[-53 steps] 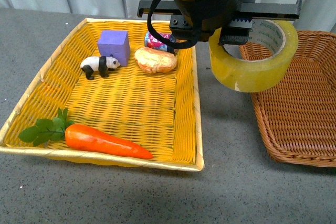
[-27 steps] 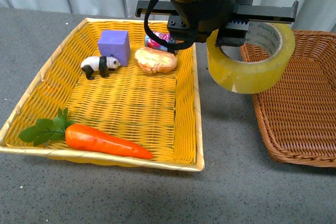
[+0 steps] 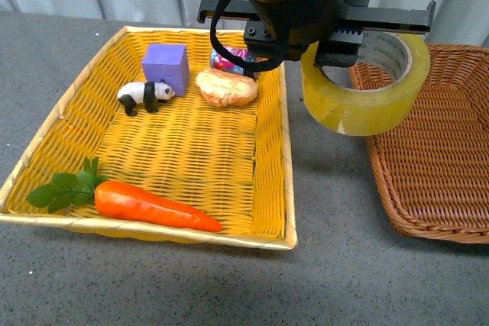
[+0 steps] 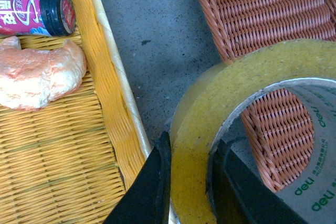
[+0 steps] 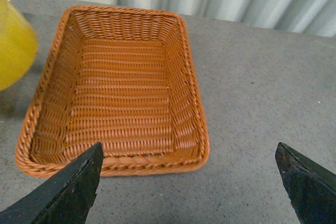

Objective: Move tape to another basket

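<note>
Nearest, on the near side of the brown basket (image 5: 113, 166): right jaws spread wide apart above the grey surface (image 3: 328, 188), with one black finger (image 5: 68, 187) by the basket's near left corner and the other well off to its right.

Along the near edge of the yellow basket (image 3: 191, 150): an orange carrot (image 3: 157, 205) with green leaves, lying flat.

Further back, raised off the surface, over the gap between the two baskets and partly above the brown one's left rim: the tape (image 3: 359, 108), tilted. Clamped by the left jaws on the ring's wall, one finger (image 4: 149, 187) outside on the yellow tape and the other inside against the white printed core.

Toward the yellow basket's far edge: a panda figure (image 3: 145, 95), a purple block (image 3: 166, 66) just behind it, and a bread roll (image 3: 226, 87) to their right. Farthest of all, a pink bottle (image 3: 231, 57), partly hidden by the arm.
</note>
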`<control>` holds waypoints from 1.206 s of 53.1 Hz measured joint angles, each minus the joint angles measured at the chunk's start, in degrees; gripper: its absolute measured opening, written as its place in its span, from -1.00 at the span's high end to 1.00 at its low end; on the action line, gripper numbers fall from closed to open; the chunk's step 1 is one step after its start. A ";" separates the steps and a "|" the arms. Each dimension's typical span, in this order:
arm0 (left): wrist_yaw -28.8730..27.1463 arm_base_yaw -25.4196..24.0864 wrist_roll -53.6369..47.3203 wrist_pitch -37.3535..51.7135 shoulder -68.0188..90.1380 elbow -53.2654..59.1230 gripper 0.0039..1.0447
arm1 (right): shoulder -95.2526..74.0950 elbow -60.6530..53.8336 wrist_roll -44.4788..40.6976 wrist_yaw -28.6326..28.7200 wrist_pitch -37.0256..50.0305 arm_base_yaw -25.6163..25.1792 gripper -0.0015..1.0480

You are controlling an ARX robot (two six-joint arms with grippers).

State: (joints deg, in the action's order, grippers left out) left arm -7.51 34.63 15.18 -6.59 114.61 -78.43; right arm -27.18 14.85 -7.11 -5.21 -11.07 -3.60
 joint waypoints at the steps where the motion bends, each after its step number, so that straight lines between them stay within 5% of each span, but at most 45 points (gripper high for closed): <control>1: -0.02 0.00 -0.02 0.00 0.00 0.00 0.69 | -1.01 0.59 -0.26 1.01 0.39 -0.55 -0.83; 8: 0.00 0.00 0.00 0.00 -0.13 0.00 0.69 | -14.49 8.15 -3.76 10.60 4.33 -4.57 -0.83; 30: -0.02 0.13 0.00 0.00 -0.13 0.00 0.69 | -49.57 34.07 -13.99 22.05 -3.61 -1.49 -0.83; 64: -0.02 0.11 -0.02 0.00 -0.13 0.00 0.69 | -75.67 62.36 -25.49 25.40 -20.39 6.62 -0.83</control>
State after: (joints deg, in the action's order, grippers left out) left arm -7.53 34.74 15.16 -6.59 114.48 -78.43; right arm -102.85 77.21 -32.60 20.18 -31.46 3.03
